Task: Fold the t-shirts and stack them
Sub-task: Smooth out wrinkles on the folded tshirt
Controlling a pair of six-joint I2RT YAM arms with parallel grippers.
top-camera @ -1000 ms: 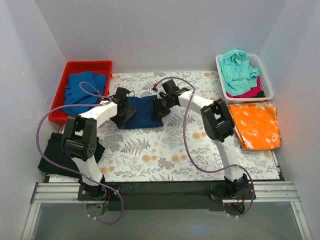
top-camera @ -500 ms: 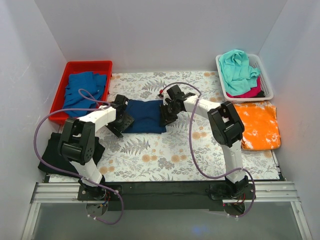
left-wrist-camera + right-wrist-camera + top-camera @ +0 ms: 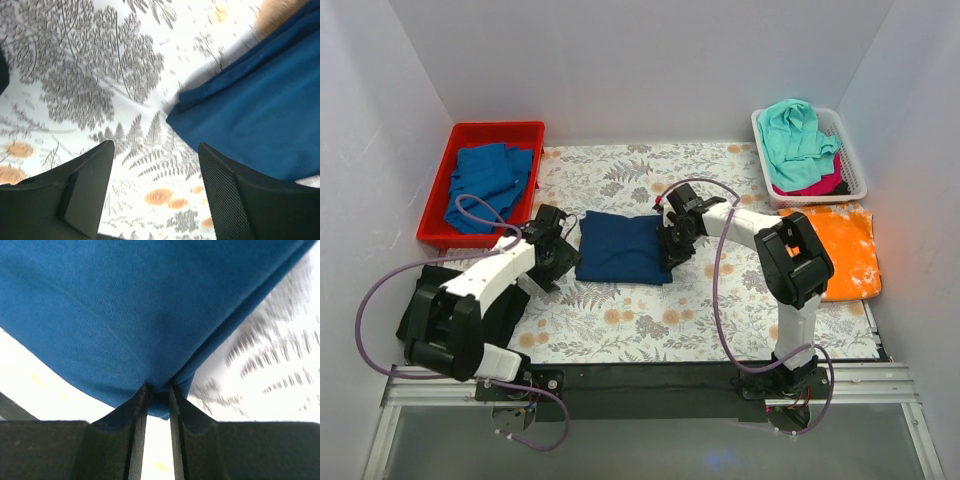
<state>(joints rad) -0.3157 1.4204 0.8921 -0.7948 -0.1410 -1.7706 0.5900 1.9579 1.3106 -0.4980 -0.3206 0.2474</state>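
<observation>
A folded navy blue t-shirt lies on the fern-print table cover, near the middle. My right gripper is at its right edge, shut on a fold of the cloth, as the right wrist view shows. My left gripper is just left of the shirt, open and empty; in the left wrist view the shirt's corner lies beyond the fingers. Folded mid-blue shirts lie in a red tray. Teal and pink shirts fill a white basket. An orange shirt lies at the right, a black one at the left.
White walls close in the table on three sides. The white basket stands at the back right, the red tray at the back left. Purple cables loop from both arms over the table cover.
Both arms have moved toward the near side, the right one dragging the navy shirt nearer and slightly right. My left gripper has moved off it and now stands open beside its left edge.
</observation>
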